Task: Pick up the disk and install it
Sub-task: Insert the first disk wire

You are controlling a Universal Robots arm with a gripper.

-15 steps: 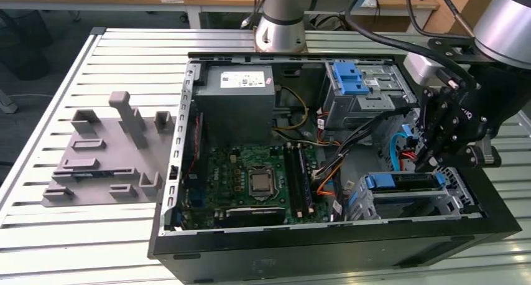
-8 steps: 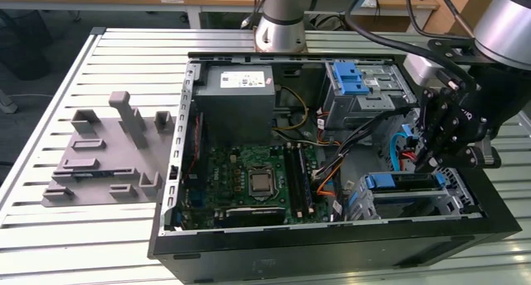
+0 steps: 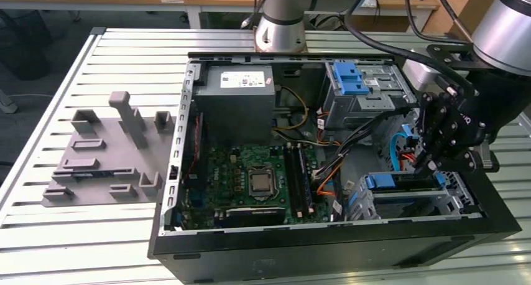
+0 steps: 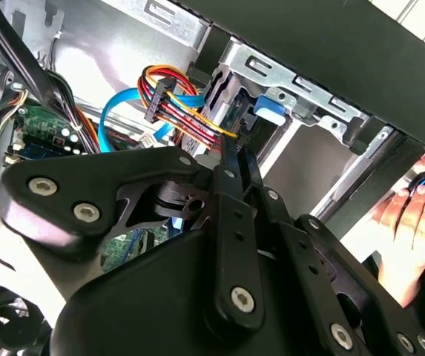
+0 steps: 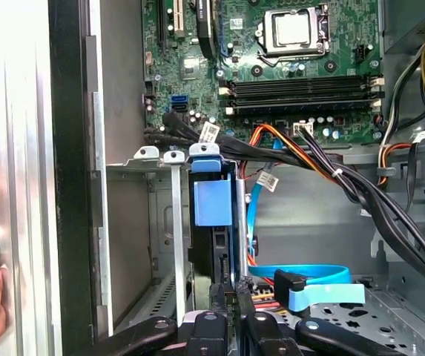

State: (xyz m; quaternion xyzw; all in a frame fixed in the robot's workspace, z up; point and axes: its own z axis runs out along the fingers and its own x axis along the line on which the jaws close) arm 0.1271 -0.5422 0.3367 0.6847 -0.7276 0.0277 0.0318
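First wrist view alone shows the claw [image 5: 231,315] pinched on a cable plug at the disk [image 5: 213,204] cage [image 5: 147,159].

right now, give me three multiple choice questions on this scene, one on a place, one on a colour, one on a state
1. Where is the grey holder block?
a) inside the computer case
b) on the table, to the exterior view's left of the computer case
c) on the power supply

2. What colour is the flat data cable near the gripper?
a) blue
b) green
c) white

3. How is the computer case?
a) closed
b) open, motherboard showing
c) wrapped

Key: 1 b, it lies on the slats beside the case; 2 a, the band is light blue; 3 b, the boards and cables are uncovered.
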